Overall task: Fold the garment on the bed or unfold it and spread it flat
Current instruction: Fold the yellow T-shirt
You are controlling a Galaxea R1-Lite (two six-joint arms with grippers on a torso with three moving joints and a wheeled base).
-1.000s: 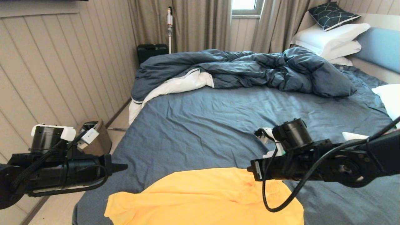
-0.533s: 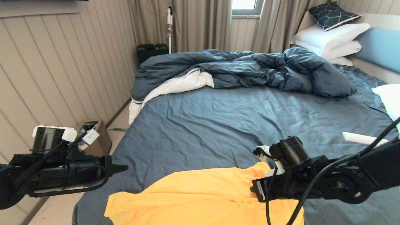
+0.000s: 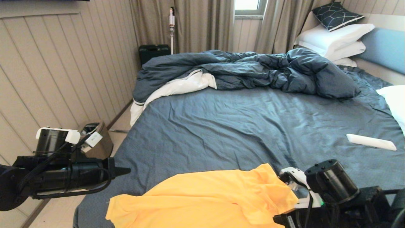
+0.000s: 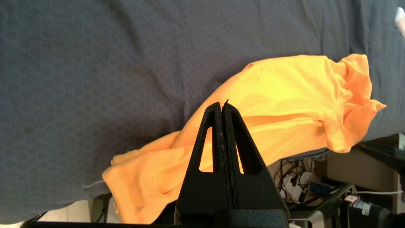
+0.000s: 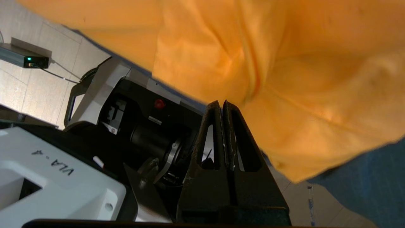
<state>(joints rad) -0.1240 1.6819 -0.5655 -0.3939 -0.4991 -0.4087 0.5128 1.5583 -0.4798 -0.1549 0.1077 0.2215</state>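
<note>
Head view: a yellow-orange T-shirt (image 3: 202, 199) lies at the near edge of the bed (image 3: 240, 126), partly hanging over it, on a slate-blue sheet.
Shirt shape: mostly flat, but its right side is bunched into a raised fold beside the right arm.
Left gripper (image 4: 222, 106): fingers pressed together, holding nothing — it hovers over the bed's near-left part (above the shirt's hem in its wrist view).
Right gripper (image 5: 221, 104): tips pressed together just at the shirt's lower edge; whether any cloth is caught between them is unclear.
Handling: thin, light, limp fabric — likely to sag and slide once lifted.
Where to grip: probably a hem corner or shoulder seam, pinching one layer.
</note>
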